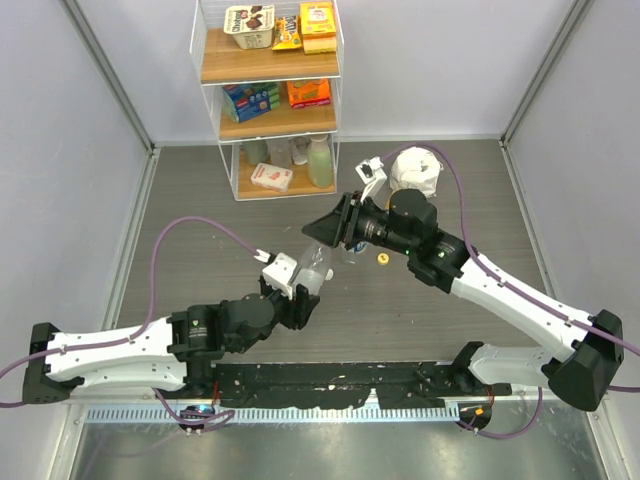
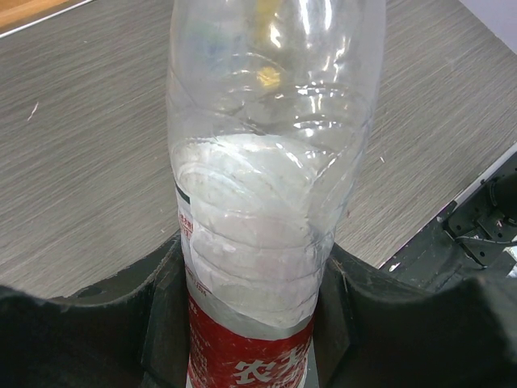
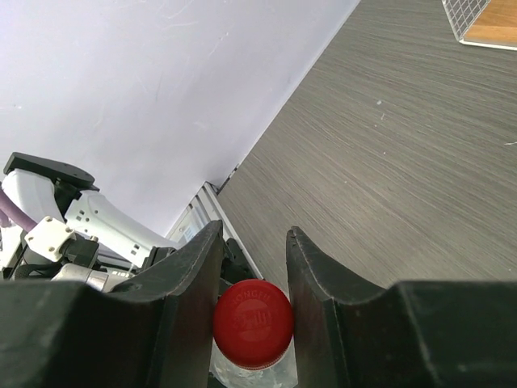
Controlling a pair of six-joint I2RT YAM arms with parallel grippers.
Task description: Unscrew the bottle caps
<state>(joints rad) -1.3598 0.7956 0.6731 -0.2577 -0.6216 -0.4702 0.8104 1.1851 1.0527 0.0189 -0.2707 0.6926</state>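
My left gripper (image 1: 297, 290) is shut on the clear bottle with a red label (image 1: 313, 268) and holds it tilted above the table. In the left wrist view the bottle (image 2: 258, 202) fills the gap between the black fingers (image 2: 161, 315). My right gripper (image 1: 328, 232) meets the bottle's top from the right. In the right wrist view it (image 3: 253, 236) is shut on the red cap (image 3: 252, 323), with both fingers touching its sides. A small yellow cap (image 1: 381, 258) lies loose on the table. The white cap and one of the other two bottles are partly in view.
A wire shelf unit (image 1: 268, 95) stands at the back with boxes and snacks on it. A pale green bottle (image 1: 320, 160) and other containers are on its lowest level. A white bundle (image 1: 415, 170) lies behind the right arm. Grey walls close in both sides.
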